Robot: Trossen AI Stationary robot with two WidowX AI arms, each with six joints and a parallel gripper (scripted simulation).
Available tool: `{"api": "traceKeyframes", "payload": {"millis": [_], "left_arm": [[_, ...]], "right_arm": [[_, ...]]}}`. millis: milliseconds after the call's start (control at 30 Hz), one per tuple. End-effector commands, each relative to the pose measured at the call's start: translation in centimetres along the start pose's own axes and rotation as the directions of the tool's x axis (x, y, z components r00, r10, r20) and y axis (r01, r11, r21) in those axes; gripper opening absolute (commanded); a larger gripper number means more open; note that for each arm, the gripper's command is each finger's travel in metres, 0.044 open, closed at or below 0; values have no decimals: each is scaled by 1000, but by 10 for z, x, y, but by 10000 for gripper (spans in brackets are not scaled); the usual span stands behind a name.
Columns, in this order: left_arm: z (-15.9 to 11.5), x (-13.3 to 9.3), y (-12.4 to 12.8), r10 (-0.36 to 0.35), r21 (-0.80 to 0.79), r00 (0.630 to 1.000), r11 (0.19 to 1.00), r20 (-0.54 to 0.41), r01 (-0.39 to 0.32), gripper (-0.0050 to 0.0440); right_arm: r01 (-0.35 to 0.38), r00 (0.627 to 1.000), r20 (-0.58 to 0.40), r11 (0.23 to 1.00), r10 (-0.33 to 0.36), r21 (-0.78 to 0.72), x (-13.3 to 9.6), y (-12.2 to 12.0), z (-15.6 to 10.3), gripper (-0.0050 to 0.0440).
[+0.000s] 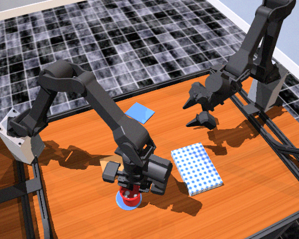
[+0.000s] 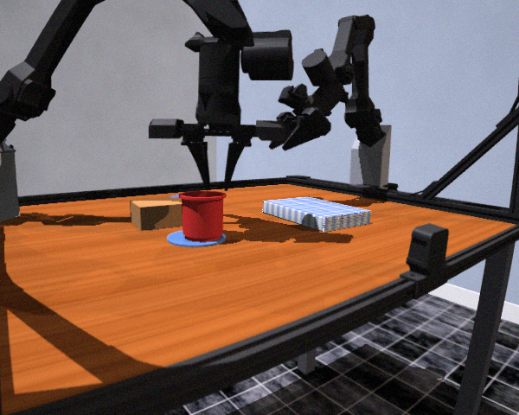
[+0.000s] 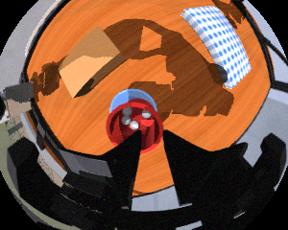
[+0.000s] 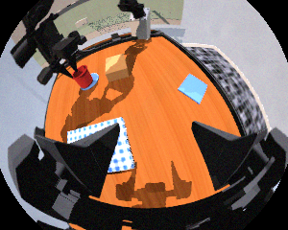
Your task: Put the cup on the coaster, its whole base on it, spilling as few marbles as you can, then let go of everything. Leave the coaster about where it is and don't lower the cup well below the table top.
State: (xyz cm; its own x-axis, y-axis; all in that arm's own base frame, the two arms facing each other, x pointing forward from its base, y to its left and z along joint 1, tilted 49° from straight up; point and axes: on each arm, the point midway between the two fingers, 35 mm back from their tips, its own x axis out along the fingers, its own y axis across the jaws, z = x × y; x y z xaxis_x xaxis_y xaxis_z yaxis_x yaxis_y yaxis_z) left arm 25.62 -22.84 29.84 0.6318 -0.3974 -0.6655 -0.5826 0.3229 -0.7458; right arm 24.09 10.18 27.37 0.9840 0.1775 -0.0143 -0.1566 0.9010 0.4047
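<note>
The red cup (image 1: 129,196) with pale marbles inside stands upright on the round blue coaster (image 1: 126,206) near the table's front. In the exterior view the cup (image 2: 201,216) sits on the coaster (image 2: 195,242), which shows all around its base. My left gripper (image 2: 214,183) points straight down, its fingers parted, with the tips just above the cup's rim and not gripping it. The left wrist view shows the cup (image 3: 134,126) mostly ahead and left of the finger tips. My right gripper (image 1: 193,114) is open and empty, raised over the table's far right.
A tan box (image 1: 112,160) lies just behind the cup. A blue-dotted white pad (image 1: 196,168) lies to the cup's right. A flat blue square (image 1: 139,112) lies at the far middle. Black frame rails run along the table's edges.
</note>
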Motion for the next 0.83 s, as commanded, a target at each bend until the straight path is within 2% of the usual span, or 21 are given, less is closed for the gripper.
{"api": "traceKeyframes", "payload": {"millis": [0,167,233,300,533,667,800], "left_arm": [[0,-14,0,-11,-3,1000,1000,-1,11,115],[0,-15,1,-11,-2,1000,1000,-1,11,115],[0,-10,1,-5,0,1000,1000,-1,5,163],[0,-10,1,-5,0,1000,1000,-1,5,163],[0,-11,1,-5,0,1000,1000,-1,5,331],[-1,-25,1,-6,-1,1000,1000,-1,6,427],[-1,-52,3,-9,-2,1000,1000,-1,9,440]], "right_arm": [[2,1000,1,1000,-2,-3,0,-1,0,400],[2,1000,1,1000,-2,-3,0,-1,0,400],[2,1000,1,1000,-2,-3,0,-1,0,400],[2,1000,1,1000,-2,-3,0,-1,0,400],[2,1000,1,1000,-2,-3,0,-1,0,400],[2,1000,1,1000,-2,-3,0,-1,0,400],[2,1000,1,1000,-2,-3,0,-1,0,400]]}}
